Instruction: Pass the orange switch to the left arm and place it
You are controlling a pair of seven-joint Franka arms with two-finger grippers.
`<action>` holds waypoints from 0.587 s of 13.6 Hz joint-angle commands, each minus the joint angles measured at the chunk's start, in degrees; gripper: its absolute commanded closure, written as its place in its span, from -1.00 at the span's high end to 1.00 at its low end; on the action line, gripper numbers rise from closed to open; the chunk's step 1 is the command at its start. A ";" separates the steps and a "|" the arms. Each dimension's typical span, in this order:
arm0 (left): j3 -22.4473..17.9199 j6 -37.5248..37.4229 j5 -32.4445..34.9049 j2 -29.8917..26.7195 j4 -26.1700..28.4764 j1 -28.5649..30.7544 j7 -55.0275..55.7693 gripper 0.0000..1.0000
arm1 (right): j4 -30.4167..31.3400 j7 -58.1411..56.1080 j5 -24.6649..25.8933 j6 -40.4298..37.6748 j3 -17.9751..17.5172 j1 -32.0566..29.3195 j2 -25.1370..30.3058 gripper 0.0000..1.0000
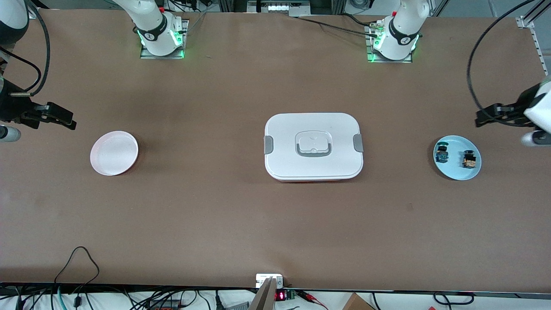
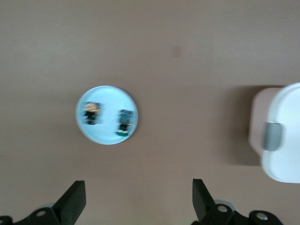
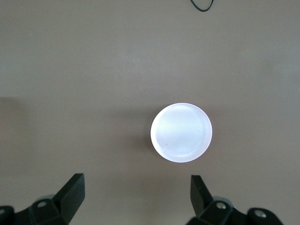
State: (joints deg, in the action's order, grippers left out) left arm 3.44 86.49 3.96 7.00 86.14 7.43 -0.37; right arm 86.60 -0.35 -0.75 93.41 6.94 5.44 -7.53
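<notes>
Both arms up, L moving, R idle, at their own ends of the surface (image 1: 241, 224)

L pincer (image 2: 136, 204): released, fingers wide, nothing between them. Hangs over bare surface at the L arm's end, just off the blue plate (image 1: 456, 157). Orange switch (image 1: 469, 159) lies on that plate, below the pincer and clear of it, not touched. Blue-green switch (image 1: 441, 153) sits beside it on the same plate, toward the box side; the two are apart. L wrist view shows same: plate (image 2: 107, 115) w/ orange switch (image 2: 92, 113) and blue-green one (image 2: 124, 122), box corner (image 2: 281, 136) at the edge of view

R pincer (image 3: 136, 202): also released, wide, empty. Over bare surface at the R arm's end, near the pink plate (image 1: 114, 153), which is bare. R wrist view has that plate (image 3: 181, 132) under and ahead of the fingers

Box (image 1: 313, 146): mid surface, between the two plates, well apart from both pincers, lid on, grey clips at both ends
</notes>
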 commanded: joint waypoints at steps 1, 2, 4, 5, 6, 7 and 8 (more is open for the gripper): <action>-4.49 2.10 -1.06 -5.24 5.62 -2.77 -1.74 1.00 | -0.47 0.70 0.48 -0.51 -0.17 -0.08 0.23 1.00; -4.49 2.10 -1.06 -5.33 5.97 -2.78 -1.74 1.00 | -0.47 0.70 0.49 -0.51 -0.17 -0.08 0.23 1.00; -4.40 2.27 -1.15 -6.99 7.80 -2.69 -1.74 1.00 | -0.47 0.70 0.49 -0.42 -0.17 -0.08 0.23 1.00; -4.40 3.41 -1.24 -8.91 9.64 -2.69 -1.74 1.00 | -0.47 0.70 0.57 -0.33 -0.17 -0.08 0.23 1.00; -4.40 5.51 -1.41 -11.89 13.32 -2.77 -1.65 1.00 | -0.47 0.70 0.49 -0.33 -0.17 -0.08 0.23 1.00; -4.31 7.70 -1.42 -15.14 17.09 -2.78 -1.65 1.00 | -0.47 0.70 0.49 -0.33 -0.17 -0.08 0.23 1.00; -4.23 8.42 -1.42 -16.13 18.44 -2.86 -1.65 1.00 | -0.47 0.70 0.49 -0.33 -0.17 -0.08 0.23 1.00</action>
State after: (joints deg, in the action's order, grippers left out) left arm -0.18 91.34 3.67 -2.13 96.60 5.19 -1.58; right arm 86.60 -0.34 -0.75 93.44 6.95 5.44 -7.53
